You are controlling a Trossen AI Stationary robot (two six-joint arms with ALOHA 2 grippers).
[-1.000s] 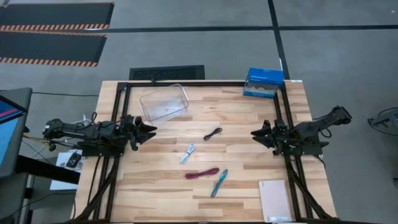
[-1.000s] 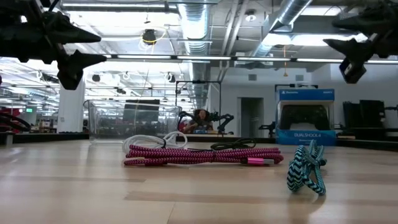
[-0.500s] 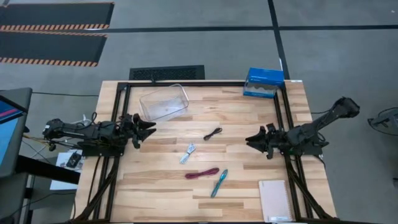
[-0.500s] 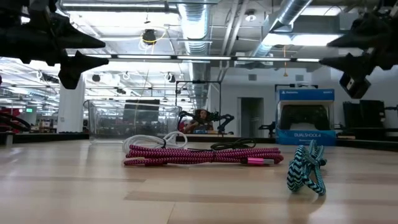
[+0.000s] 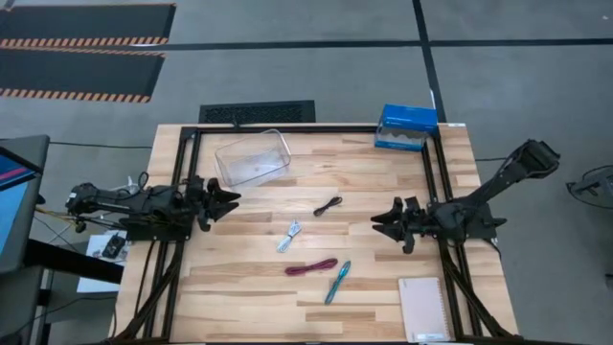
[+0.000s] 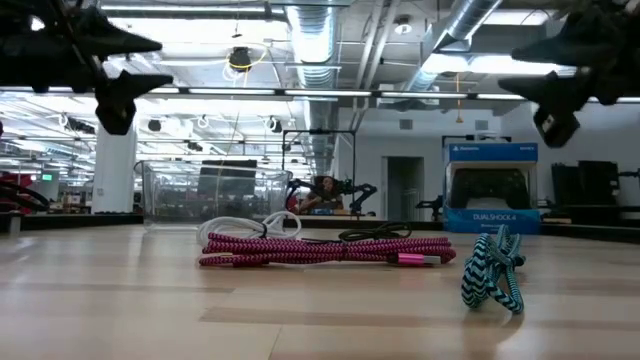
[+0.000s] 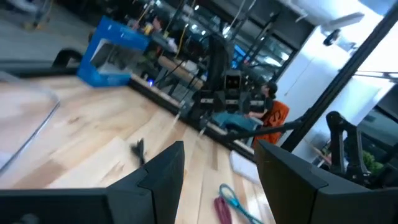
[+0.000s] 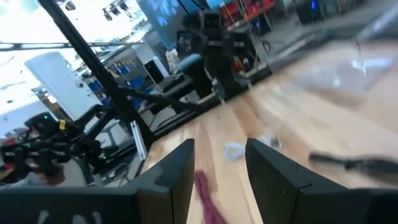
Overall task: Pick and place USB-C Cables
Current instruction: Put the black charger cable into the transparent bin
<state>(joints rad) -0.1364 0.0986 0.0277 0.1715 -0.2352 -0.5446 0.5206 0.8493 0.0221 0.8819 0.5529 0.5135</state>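
Observation:
Three bundled cables lie flat on the wooden table. The black cable is farthest back, the white-grey cable sits in the middle, and the dark red-maroon cable lies nearest the front. In the low view the maroon cable hides only the lower part of the white one. My left gripper hovers open at the table's left side. My right gripper hovers open at the right, right of the black cable, above the table. Neither touches anything.
A clear plastic bin stands at the far left-centre. A blue box sits at the far right corner. A teal braided cable lies beside the maroon one, and a notebook lies at the near right.
My right gripper has moved toward the table's left, out over the table toward the cables, with its arm stretching out behind it. My left gripper has stayed about where it was. The cables have not moved.

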